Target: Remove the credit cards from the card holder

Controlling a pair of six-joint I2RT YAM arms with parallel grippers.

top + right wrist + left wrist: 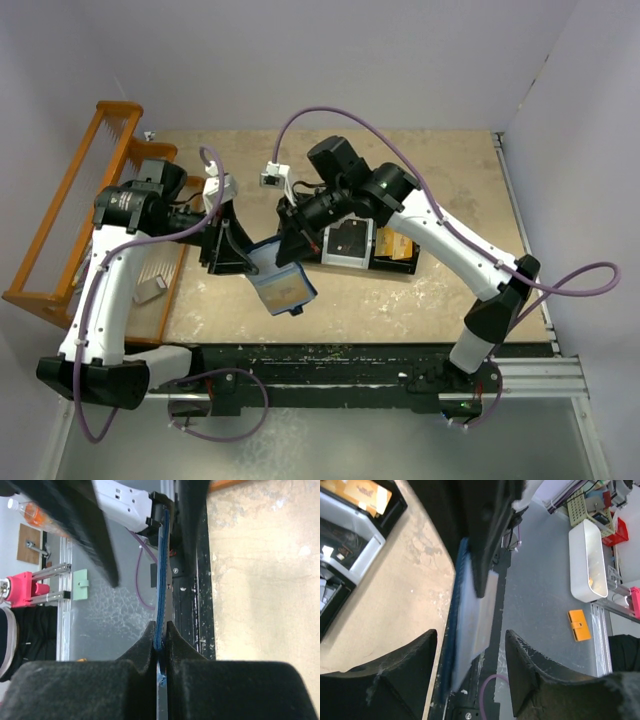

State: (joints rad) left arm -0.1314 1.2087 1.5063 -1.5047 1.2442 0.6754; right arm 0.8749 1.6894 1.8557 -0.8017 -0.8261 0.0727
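Observation:
The card holder, navy blue with a tan card face showing on its upper side, hangs above the table's front part. My right gripper is shut on the holder's far edge; in the right wrist view its jaws pinch the blue seam. My left gripper stands open at the holder's left side. In the left wrist view the holder's navy edge and pale face lie between the fingers without touching them. A silver-rimmed box and small pieces lie in the black tray.
The black tray with a silver-rimmed box sits behind the holder under the right arm. An orange rack stands at the left, with a small grey block on a board beside it. A black rail lines the near edge.

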